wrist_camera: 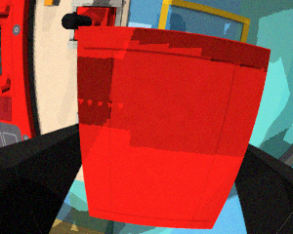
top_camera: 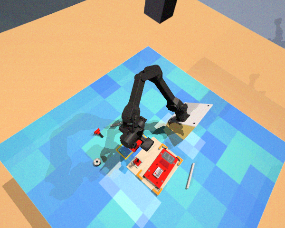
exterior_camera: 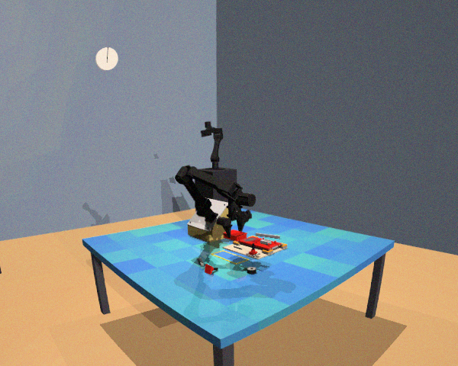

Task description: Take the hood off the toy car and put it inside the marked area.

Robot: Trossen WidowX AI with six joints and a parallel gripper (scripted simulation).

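My gripper (exterior_camera: 234, 231) (wrist_camera: 164, 138) is shut on the red hood (top_camera: 137, 144) (exterior_camera: 236, 235) (wrist_camera: 171, 112), with one black finger on each side of it. The hood is held in the air, off the car, near the marked area and the board's edge. The marked area is a yellow outline (top_camera: 121, 154) (exterior_camera: 237, 255) (wrist_camera: 210, 11); the arm and hood hide part of it in the top view. The red toy car (top_camera: 167, 167) (wrist_camera: 20, 58) lies on the board with its engine bay uncovered, showing a white block.
The beige board (top_camera: 147, 156) carries a red fixture with a black knob (top_camera: 137, 162) (wrist_camera: 75, 20). A box with a sloped white panel (top_camera: 199, 112) stands behind. A metal ring (top_camera: 96, 162) (exterior_camera: 251, 270), a red part (top_camera: 97, 131) (exterior_camera: 208, 268) and a pale bar (top_camera: 190, 175) lie around.
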